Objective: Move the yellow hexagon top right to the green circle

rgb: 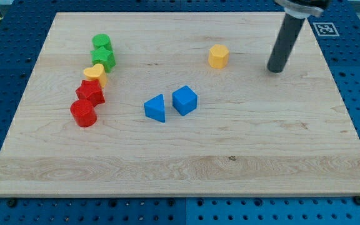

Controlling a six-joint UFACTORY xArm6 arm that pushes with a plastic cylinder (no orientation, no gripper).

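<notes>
The yellow hexagon (218,55) lies on the wooden board (186,162) right of centre near the view's top. The green circle (101,42) sits at the upper left, heading a column of blocks. My tip (275,69) rests on the board to the right of the yellow hexagon, a clear gap apart and slightly lower in the view. The dark rod rises from it to the view's top right.
Below the green circle, close together, lie a green star (104,59), a yellow heart (94,73), a red star (90,92) and a red circle (84,113). A blue triangle (155,108) and a blue cube (184,100) sit mid-board.
</notes>
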